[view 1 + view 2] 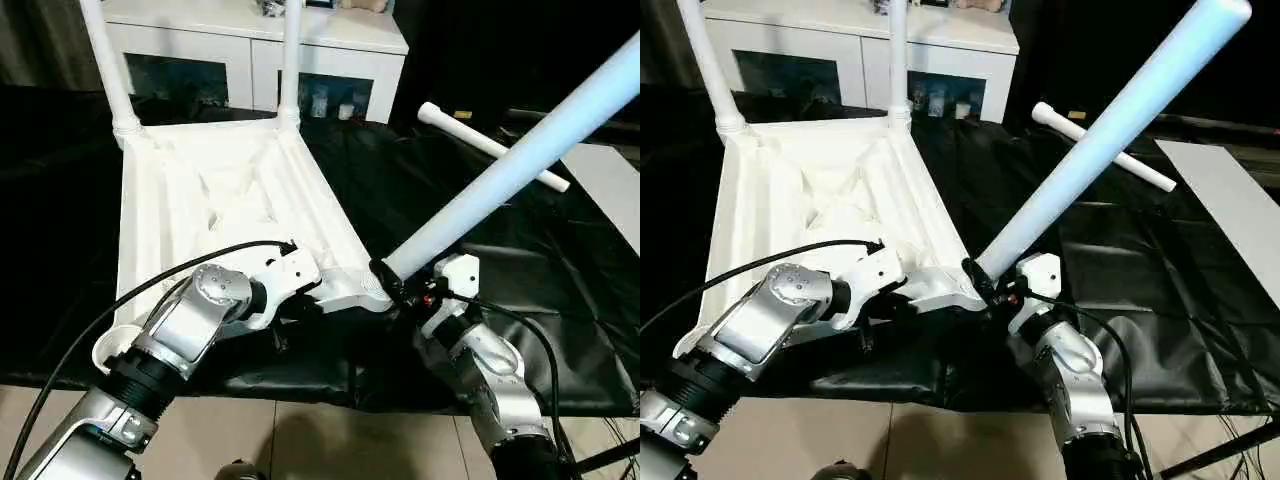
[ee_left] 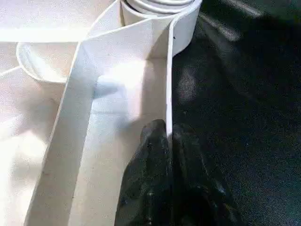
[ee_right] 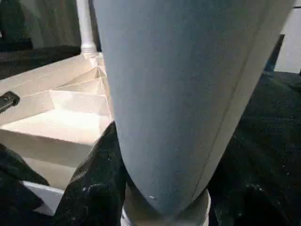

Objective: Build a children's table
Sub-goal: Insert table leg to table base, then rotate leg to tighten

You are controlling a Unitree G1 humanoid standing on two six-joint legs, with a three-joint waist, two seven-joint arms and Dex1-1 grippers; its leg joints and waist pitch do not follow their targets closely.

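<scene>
The upturned tabletop (image 1: 215,200) lies on black sheeting (image 1: 520,290), two legs (image 1: 108,60) standing in its far corner sockets. The left gripper (image 2: 169,141) pinches its near rim. At four o'clock, the right gripper (image 1: 400,290) clasps a tilted leg (image 1: 520,150) at the near-right corner socket (image 1: 365,295). A loose leg (image 1: 490,145) lies at two o'clock.

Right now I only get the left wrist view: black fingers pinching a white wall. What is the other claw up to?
Observer: The right claw grips a tilted leg, its lower end at a near corner of the upside-down tabletop.
Operator: Any legs fitted yet?
Observer: Two upright legs stand at the far corners.
Operator: And the last one?
Observer: The fourth leg lies loose on the black cloth, beyond the right arm.
</scene>
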